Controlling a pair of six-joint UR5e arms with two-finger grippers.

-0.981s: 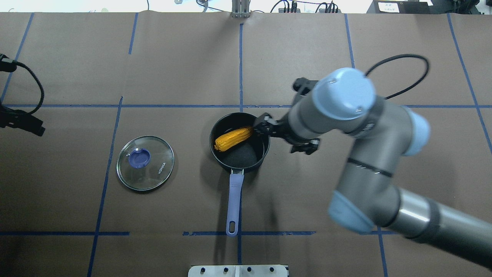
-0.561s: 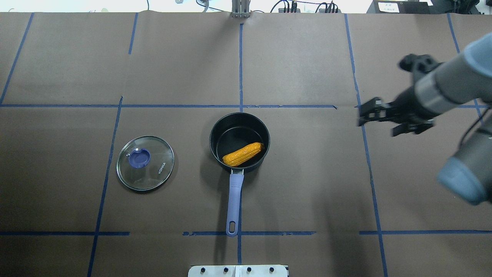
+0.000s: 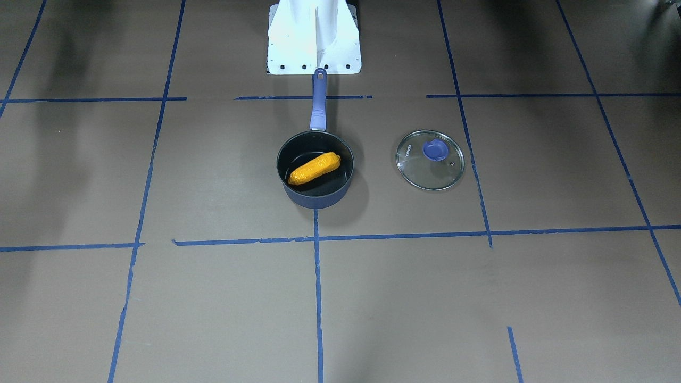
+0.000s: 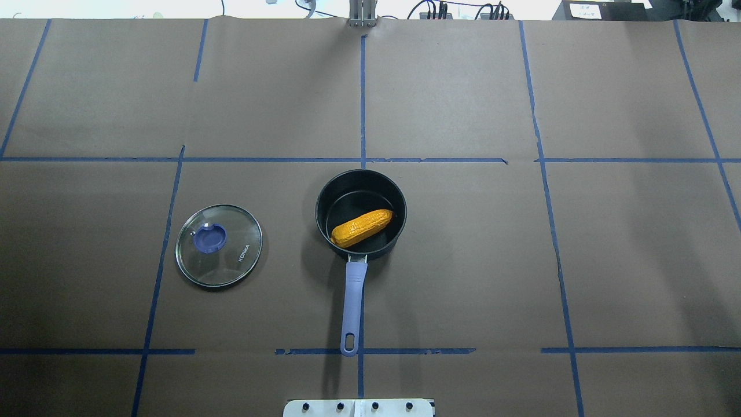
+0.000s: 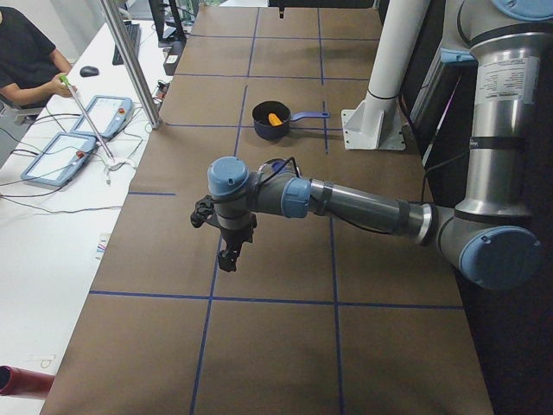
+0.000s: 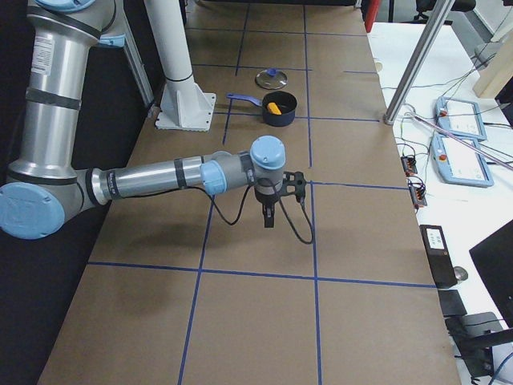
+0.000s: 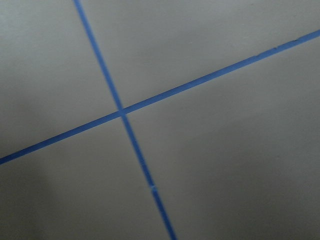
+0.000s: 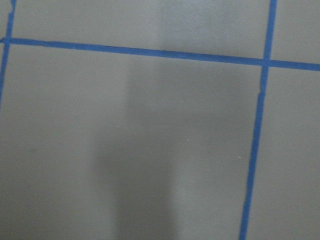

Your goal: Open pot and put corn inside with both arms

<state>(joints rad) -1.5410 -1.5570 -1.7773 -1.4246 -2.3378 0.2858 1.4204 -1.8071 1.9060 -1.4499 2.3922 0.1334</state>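
The dark navy pot (image 4: 354,194) stands open at the table's middle, its purple-blue handle (image 4: 352,304) pointing toward the robot base. The orange-yellow corn (image 4: 362,227) lies inside it, also seen in the front view (image 3: 314,168). The glass lid (image 4: 231,260) with its blue knob lies flat on the table, left of the pot. Neither arm shows overhead. The left gripper (image 5: 226,251) hangs over the table far from the pot, and so does the right gripper (image 6: 268,215). I cannot tell whether either is open or shut. Both wrist views show only brown paper and blue tape.
The white fixed base (image 3: 314,37) stands just beyond the handle's end. Blue tape lines grid the brown paper. An operator (image 5: 26,52) sits at a white side table with tablets (image 5: 60,157). A metal pole (image 5: 130,60) stands at the table's far edge.
The right gripper let go of the corn, which dropped into the pot. The right arm swung away to the right, out of the overhead view. The left arm's parts left the overhead view's left edge.
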